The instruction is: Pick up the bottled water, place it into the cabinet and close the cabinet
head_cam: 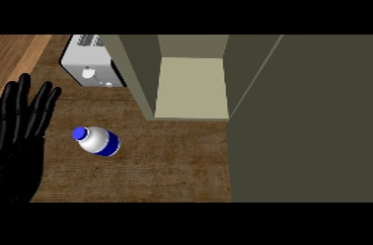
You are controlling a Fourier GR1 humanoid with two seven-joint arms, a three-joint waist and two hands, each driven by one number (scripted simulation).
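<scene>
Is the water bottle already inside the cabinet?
No, the bottled water stands on the wooden counter, to the left of and in front of the open cabinet, whose shelf holds nothing visible.

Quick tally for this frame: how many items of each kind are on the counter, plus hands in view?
Bottled water: 1
Cabinet, door open: 1
Toaster: 1
Left hand, open at the left edge: 1
Total: 4
</scene>
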